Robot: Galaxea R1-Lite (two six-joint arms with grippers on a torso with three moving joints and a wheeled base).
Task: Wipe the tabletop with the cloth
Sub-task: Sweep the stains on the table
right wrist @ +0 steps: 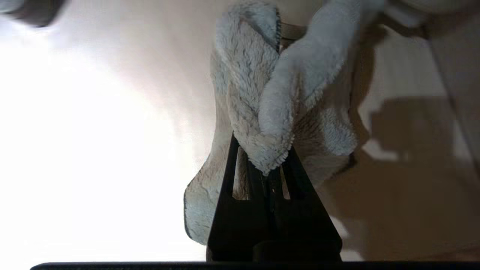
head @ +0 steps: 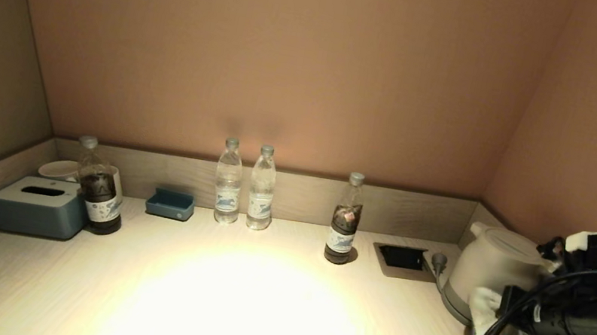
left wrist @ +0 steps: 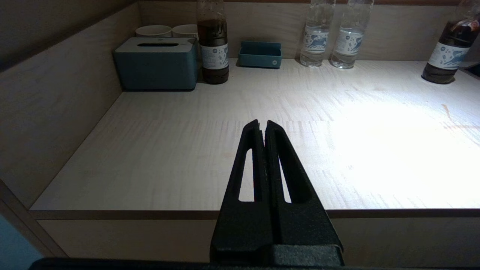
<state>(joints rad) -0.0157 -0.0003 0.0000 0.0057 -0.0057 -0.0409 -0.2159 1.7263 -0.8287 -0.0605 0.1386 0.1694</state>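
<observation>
Here the right gripper (right wrist: 268,165) pinches the fluffy white cloth (right wrist: 258,97), which hangs just in front of the kettle (head: 491,266) above the tabletop (head: 251,305); the left gripper (left wrist: 262,129), fingers pressed together, hovers far from the kettle.

The right tool's (right wrist: 267,165) tips were buried in the cloth (right wrist: 262,93); the kettle's (head: 491,266) base sat behind the arm.

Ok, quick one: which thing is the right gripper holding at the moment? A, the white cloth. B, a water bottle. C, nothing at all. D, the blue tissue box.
A: in the right wrist view the right gripper is shut on the cloth, which hangs from it near the kettle above the tabletop.
</observation>
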